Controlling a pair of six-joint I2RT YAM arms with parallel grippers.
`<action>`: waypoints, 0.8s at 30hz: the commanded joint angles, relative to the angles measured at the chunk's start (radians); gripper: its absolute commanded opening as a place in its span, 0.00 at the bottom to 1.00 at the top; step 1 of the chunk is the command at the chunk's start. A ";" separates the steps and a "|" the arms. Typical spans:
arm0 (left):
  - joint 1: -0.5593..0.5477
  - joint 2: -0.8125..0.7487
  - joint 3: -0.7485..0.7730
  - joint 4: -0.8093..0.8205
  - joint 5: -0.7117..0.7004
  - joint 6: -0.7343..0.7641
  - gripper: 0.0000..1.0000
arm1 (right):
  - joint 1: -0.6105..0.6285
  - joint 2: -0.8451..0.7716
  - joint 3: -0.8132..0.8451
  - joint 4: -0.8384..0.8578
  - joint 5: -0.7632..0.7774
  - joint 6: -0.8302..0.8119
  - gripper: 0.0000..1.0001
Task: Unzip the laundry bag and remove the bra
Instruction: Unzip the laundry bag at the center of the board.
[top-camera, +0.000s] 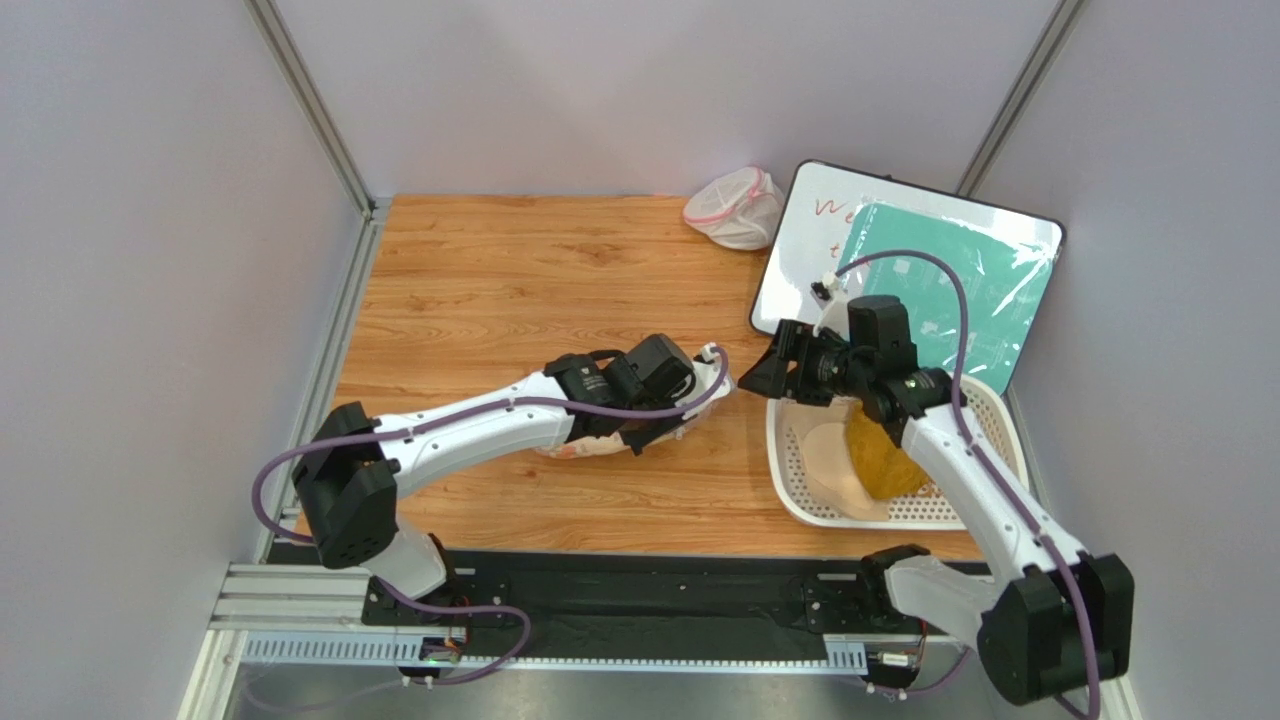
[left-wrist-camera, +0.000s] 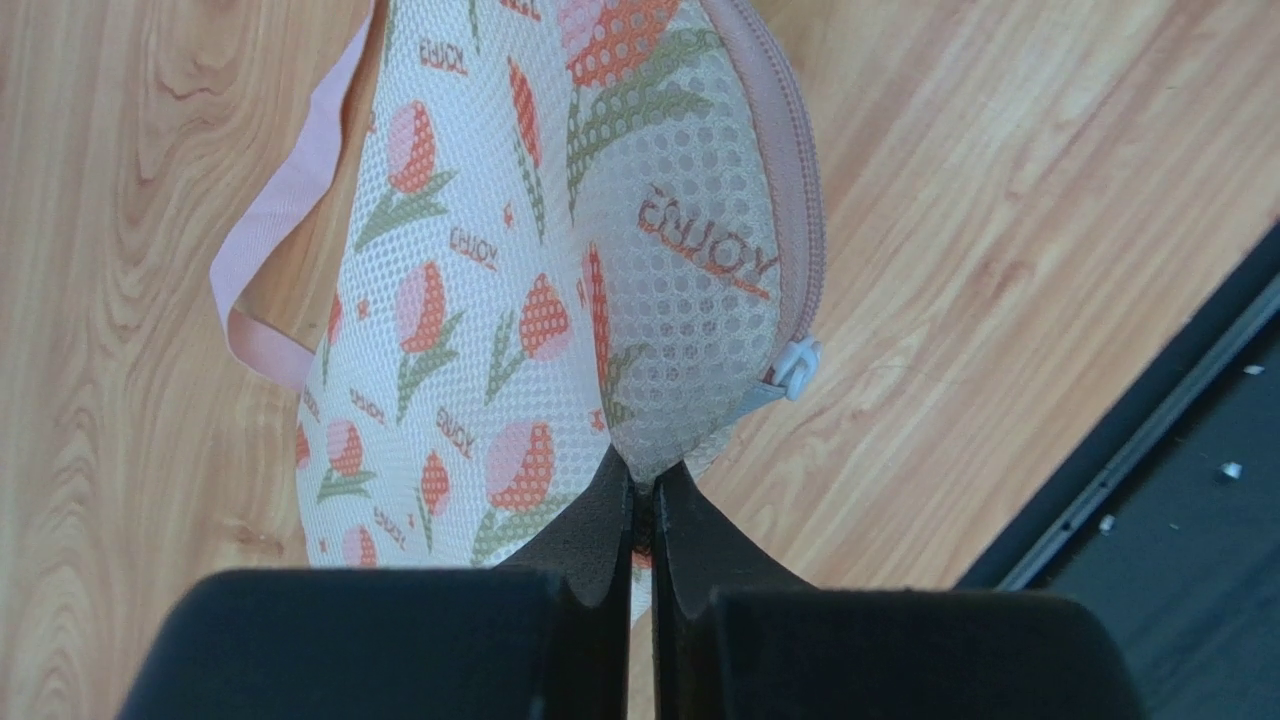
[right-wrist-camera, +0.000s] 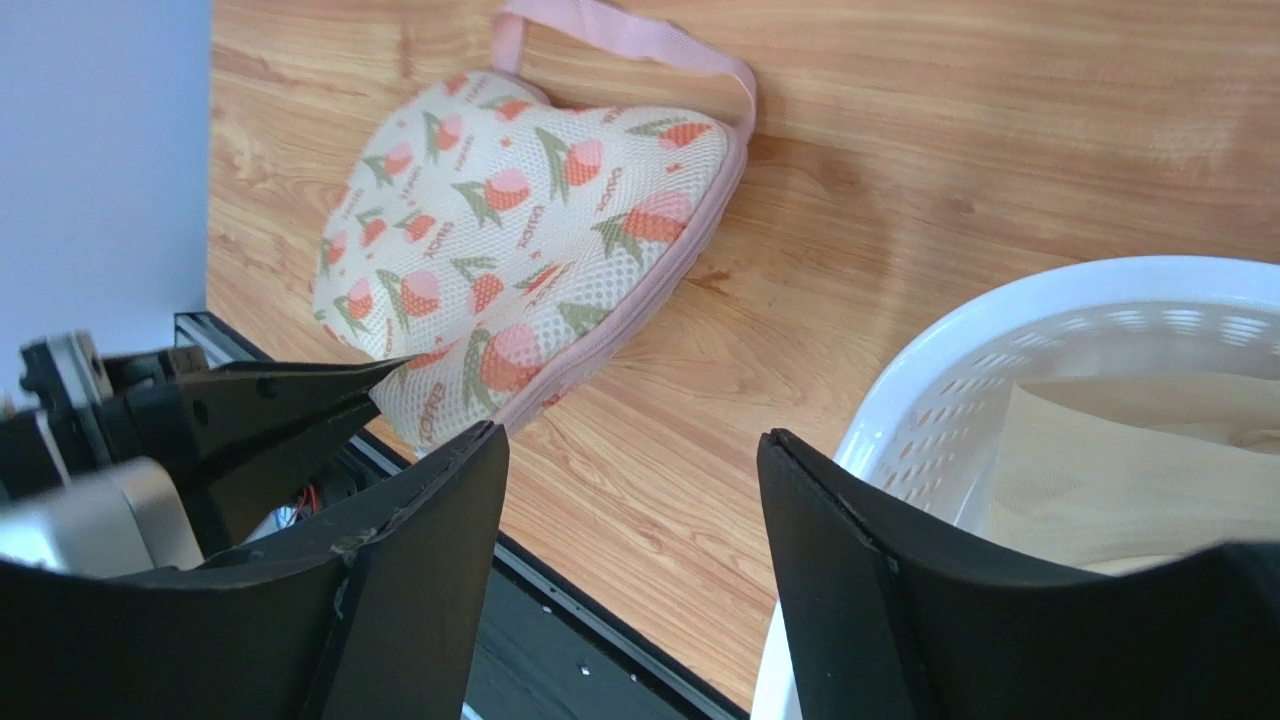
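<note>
– Tabletop (top-camera: 496, 285), wood grain, largest thing here. What lies on it?
– One whiteboard (top-camera: 917, 210) at far right, one green sheet (top-camera: 939, 285) on top of it. Red handwriting on the board, partly hidden by the sheet.
– Next down?
– One white basket (top-camera: 777, 458), near right. Inside, one beige item (top-camera: 830, 458) and one yellow item (top-camera: 887, 458); cannot tell what either is.
– Laundry bag?
– One laundry bag (right-wrist-camera: 511, 255), held up by its edge left of the basket, well apart from it. From above, the left arm covers most of it.
– Pincers?
– Two. Left gripper (left-wrist-camera: 643, 488) is pinched together on the bag's near edge. Right gripper (right-wrist-camera: 631, 458) hangs with fingers spread wide, nothing between them, over bare wood between bag and basket.
– Smaller things?
– One white mesh pouch (top-camera: 733, 207), pink trim, far edge, touching the whiteboard's corner. One pink loop (left-wrist-camera: 278, 225) on the bag. One pale zipper pull (left-wrist-camera: 793, 368) just beside the left fingers.
– Writing?
– "ENJOY", it seems, repeated among the tulip print.
</note>
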 joint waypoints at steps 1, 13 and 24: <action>0.033 -0.080 0.017 -0.032 0.165 -0.054 0.00 | 0.001 -0.162 -0.091 0.055 0.006 -0.001 0.67; 0.104 -0.054 0.071 -0.074 0.363 -0.107 0.00 | 0.465 -0.422 -0.288 0.282 0.331 0.009 0.60; 0.130 -0.015 0.091 -0.086 0.436 -0.145 0.00 | 0.835 -0.208 -0.203 0.336 0.890 0.026 0.58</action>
